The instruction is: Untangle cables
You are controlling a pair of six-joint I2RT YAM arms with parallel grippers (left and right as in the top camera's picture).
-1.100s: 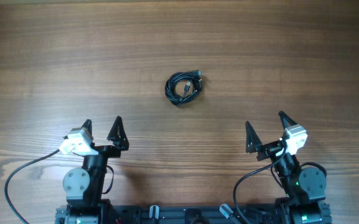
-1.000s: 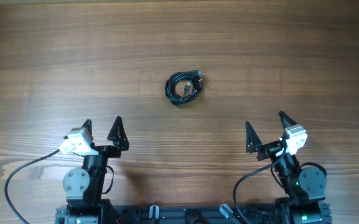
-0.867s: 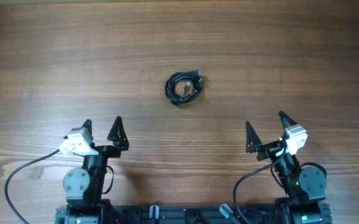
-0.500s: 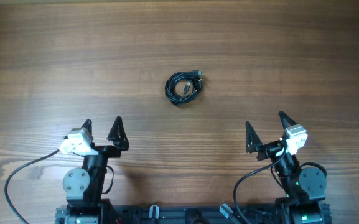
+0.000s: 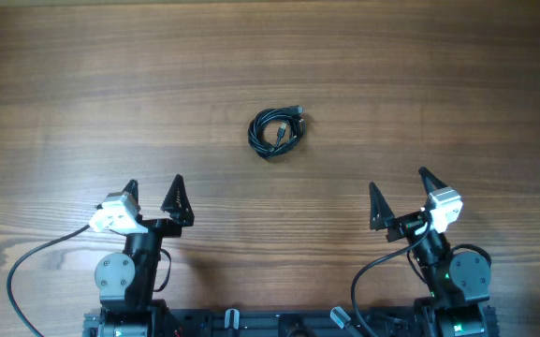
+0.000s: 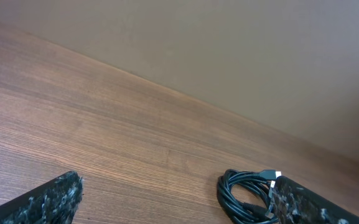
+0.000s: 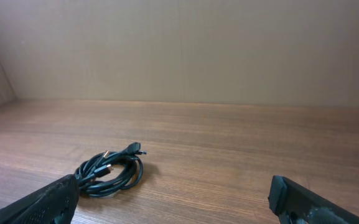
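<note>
Cables lie in one small tight coil on the table, touching nothing else. Taking the coil as the landmark, both grippers sit on its robot side, well apart from it. The left gripper is off to its left and the right gripper off to its right. Both have their jaws spread wide and hold nothing.

The coil is a slightly squashed oval. Its long axis slants from the near-left to the far-right, and a plug pokes out at the far-right end, on the right gripper's side. A second small connector seems to lie inside the loops, though it is too small to be sure.

From overhead the two grippers look about equally far from the coil, so I cannot call either one nearer. In the left wrist view the coil shows low and to the right, partly behind that gripper's right finger. In the right wrist view it shows low and to the left, just above the left finger.

My judgement is that the task has not begun. Either arm must reach forward and inward. The exposed plug end looks the easiest first hold, which slightly favours the right arm.
</note>
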